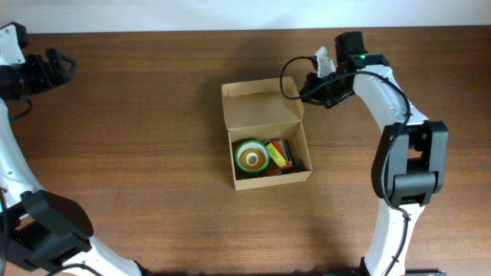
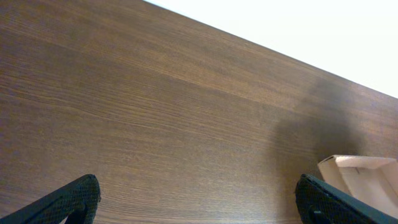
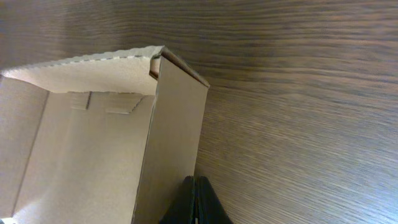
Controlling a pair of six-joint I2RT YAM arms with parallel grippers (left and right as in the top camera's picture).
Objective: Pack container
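The container is a tan cardboard box at the table's middle, with its hinged lid standing up at the far side. Inside lie a green tape roll and yellow and red items. My right gripper is shut, with its tips right at the lid's right side tab; nothing shows between the fingers. My left gripper is open and empty at the far left, well away from the box. In the left wrist view its fingers are spread wide over bare wood, and a box corner shows at the right.
The table is dark brown wood. Its far edge lies close behind the left gripper. The right arm's base stands at the right of the box.
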